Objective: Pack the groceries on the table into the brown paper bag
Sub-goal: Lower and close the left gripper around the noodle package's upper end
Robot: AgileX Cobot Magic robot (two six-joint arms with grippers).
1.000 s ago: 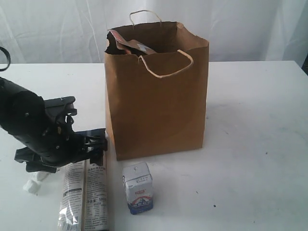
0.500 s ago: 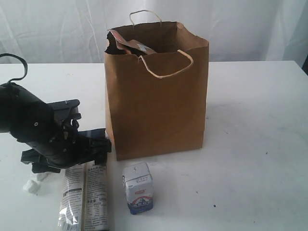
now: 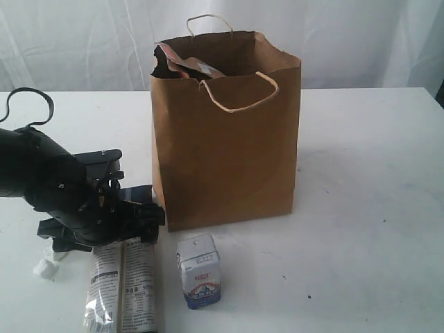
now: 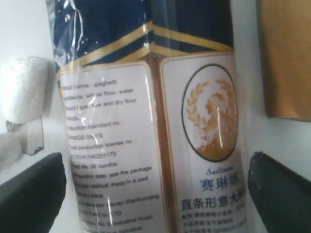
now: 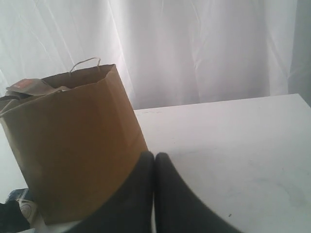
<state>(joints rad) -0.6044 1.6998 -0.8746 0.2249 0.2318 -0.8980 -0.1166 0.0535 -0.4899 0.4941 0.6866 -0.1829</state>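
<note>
Noodle packet [image 3: 126, 284] top hid under L hand [image 3: 135, 216], splayed astride it, edged toward paper bag [image 3: 229, 152] since; R hand [image 5: 154, 194] clenched, empty.

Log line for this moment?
left gripper: open, astride long noodle packet | right gripper: shut, empty | small white-blue carton: on table

Brown paper bag [image 3: 229, 166], white table [image 3: 368, 208]

Matt kraft-paper bag [image 3: 229, 159], glossy plastic noodle packet [image 4: 146, 121]
</note>
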